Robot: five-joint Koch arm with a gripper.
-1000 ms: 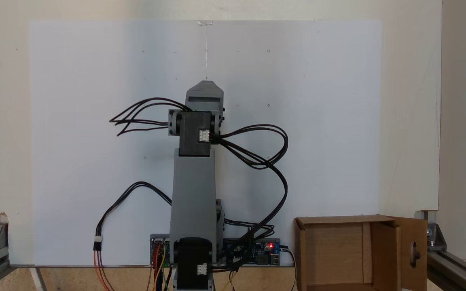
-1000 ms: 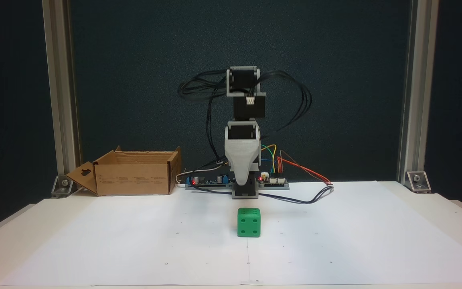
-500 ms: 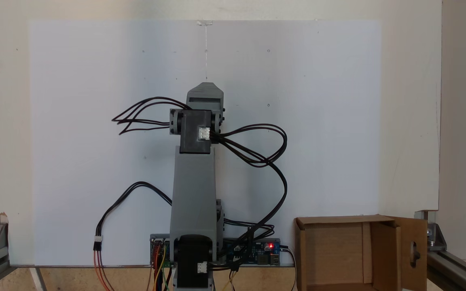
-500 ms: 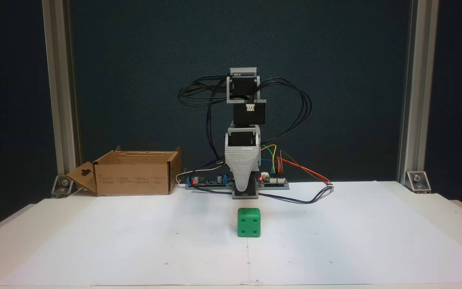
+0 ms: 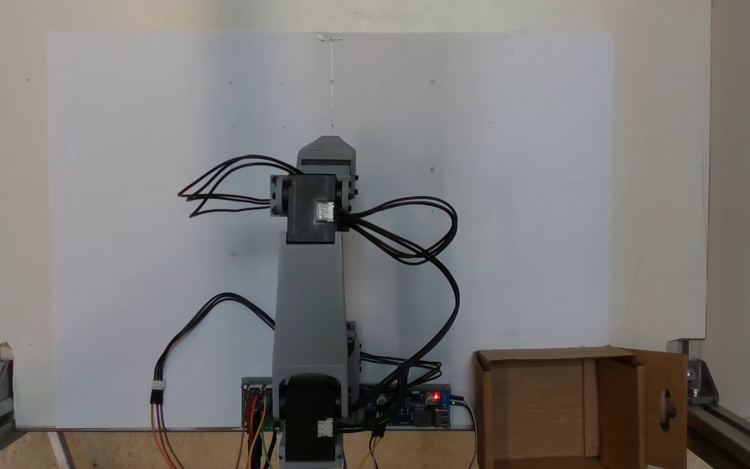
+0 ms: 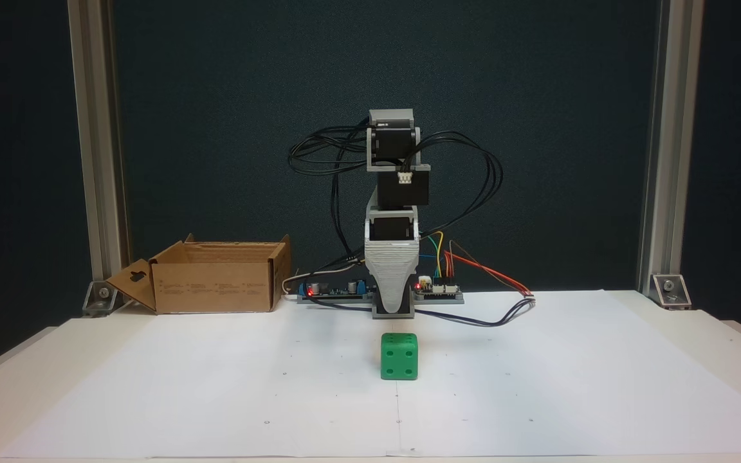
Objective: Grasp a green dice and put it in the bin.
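We see the pincer [image 6: 393, 302] pointing down above the dice [image 6: 399, 355]; its spread we cannot tell.

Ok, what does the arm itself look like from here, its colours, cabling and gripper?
The arm is grey printed plastic with black servo blocks carrying white connectors. Bundles of black cables loop out on both sides. The gripper is a ribbed grey wedge narrowing downward. Coloured wires fan out at the base.
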